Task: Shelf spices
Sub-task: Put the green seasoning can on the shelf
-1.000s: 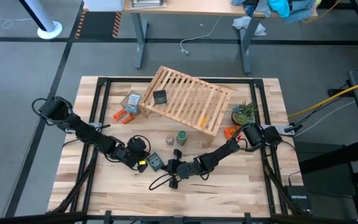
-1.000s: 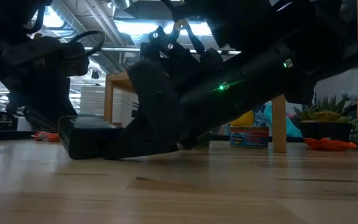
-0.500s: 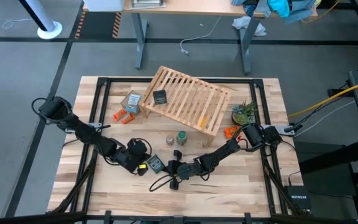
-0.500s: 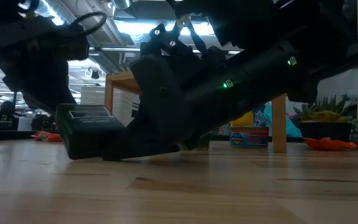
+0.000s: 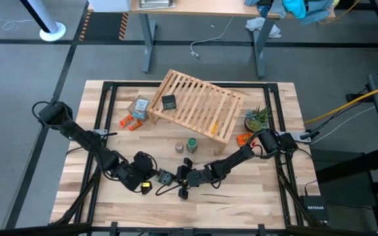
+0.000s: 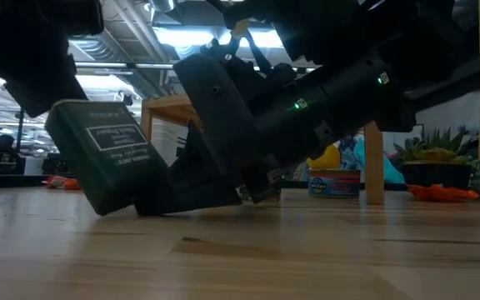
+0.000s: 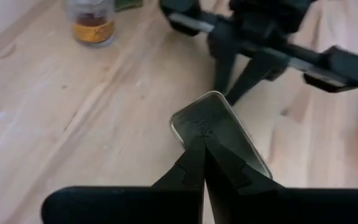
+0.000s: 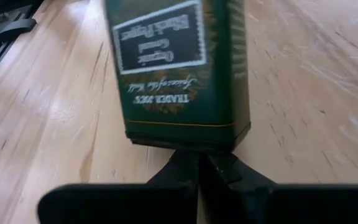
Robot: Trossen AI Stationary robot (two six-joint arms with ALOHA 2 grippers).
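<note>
One dark green squarish spice tin with a pale label (image 6: 107, 158) stands tilted near the table's near edge (image 5: 165, 176), between my two grippers. My left gripper (image 5: 151, 181) is shut at its left side and my right gripper (image 5: 176, 177) is shut at its right side. A second dark jar (image 5: 168, 101) lies on the light-wood slatted shelf (image 5: 202, 108). The green round jar (image 5: 191, 145) and the tiny clear glass jar (image 5: 179, 147) stand on the table in front of the shelf. My left gripper (image 7: 204, 149) has its shut fingertips against the tin's upper end (image 7: 219, 127), slanting down from the table's left; the fingers themselves hide the exact spot. My right gripper (image 8: 201, 158) lies low along the table, coming from the right, with its shut fingertips against the tin's bottom edge (image 8: 185, 140). The tin is tilted, its lower corner (image 6: 105, 210) on the table.
A tan cardboard box (image 5: 140, 107) and orange pieces (image 5: 131, 122) lie left of the shelf. A small plant (image 5: 258, 118) and another orange piece (image 5: 244, 138) sit right of it. The clear jar (image 7: 92, 22) shows beyond my left gripper. Bare wood lies near the front edge (image 6: 307, 258).
The dark tin has tipped from lying flat to standing tilted: its labelled end has risen while its lower corner stayed on the table. My left gripper has moved toward the table's near edge and risen with the tin's upper end. My right gripper has stayed low at the tin's base.
</note>
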